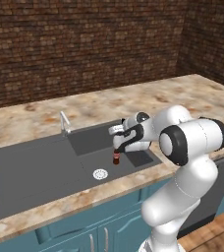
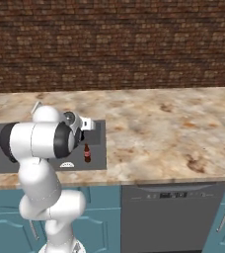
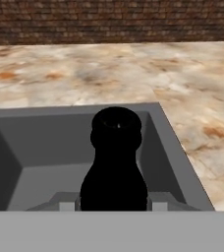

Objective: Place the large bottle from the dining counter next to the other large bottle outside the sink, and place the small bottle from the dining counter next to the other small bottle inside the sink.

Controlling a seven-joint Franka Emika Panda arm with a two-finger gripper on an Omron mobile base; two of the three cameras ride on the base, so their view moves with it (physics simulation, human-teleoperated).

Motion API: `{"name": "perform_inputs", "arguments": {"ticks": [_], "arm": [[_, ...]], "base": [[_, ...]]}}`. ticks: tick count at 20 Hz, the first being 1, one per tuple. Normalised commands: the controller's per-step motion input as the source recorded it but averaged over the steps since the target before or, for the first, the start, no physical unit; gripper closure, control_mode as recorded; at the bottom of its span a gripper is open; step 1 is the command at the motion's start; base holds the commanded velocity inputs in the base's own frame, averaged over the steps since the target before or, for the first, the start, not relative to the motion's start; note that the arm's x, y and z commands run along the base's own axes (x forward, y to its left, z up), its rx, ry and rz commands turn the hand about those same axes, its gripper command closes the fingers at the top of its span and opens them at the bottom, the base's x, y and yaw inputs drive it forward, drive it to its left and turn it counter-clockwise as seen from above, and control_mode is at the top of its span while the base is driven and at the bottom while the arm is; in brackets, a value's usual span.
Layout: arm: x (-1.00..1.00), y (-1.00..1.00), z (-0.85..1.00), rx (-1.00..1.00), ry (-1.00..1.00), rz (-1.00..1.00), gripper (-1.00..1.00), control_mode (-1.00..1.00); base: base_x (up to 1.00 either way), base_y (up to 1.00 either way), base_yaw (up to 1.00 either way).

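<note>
My gripper [image 3: 113,206] is shut on a short all-black bottle, the small bottle [image 3: 115,162], whose round mouth and narrow neck rise between the fingertips. From the left base view the gripper [image 1: 120,146] hangs over the right part of the dark grey sink [image 1: 35,167]. Just below it, on the basin floor, stands the other small bottle [image 1: 116,158], reddish-brown and upright, also seen from the right as the other small bottle [image 2: 87,153]. The black bottle is held above the basin, close to the sink's right wall [image 3: 170,142].
A pale round drain [image 1: 100,173] lies left of the reddish bottle. The thin silver faucet [image 1: 64,122] stands at the sink's back rim. Marbled beige counter [image 2: 173,128] stretches to the right, with a dishwasher front [image 2: 173,217] below and a brick wall behind.
</note>
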Motion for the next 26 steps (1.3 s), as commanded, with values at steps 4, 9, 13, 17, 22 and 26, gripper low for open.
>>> {"name": "perform_inputs", "arguments": {"ticks": [4,9,13,17,22,26], "arm": [[0.15,0.23,-0.01,0.0,0.0,-0.01,1.0,-1.0],[0.17,0.25,-0.04,0.0,0.0,0.0,1.0,-1.0],[0.09,0.27,-0.08,0.0,0.0,0.0,1.0,-1.0],[0.13,0.29,-0.17,0.0,0.0,0.02,1.0,-1.0],[0.14,0.32,-0.21,0.0,0.0,0.05,1.0,-1.0],[0.02,0.27,-0.22,0.0,0.0,0.09,1.0,-1.0]], "base": [[0.0,0.0,0.0],[0.0,0.0,0.0],[0.0,0.0,0.0],[0.0,0.0,0.0],[0.0,0.0,0.0],[0.0,0.0,0.0]]}}
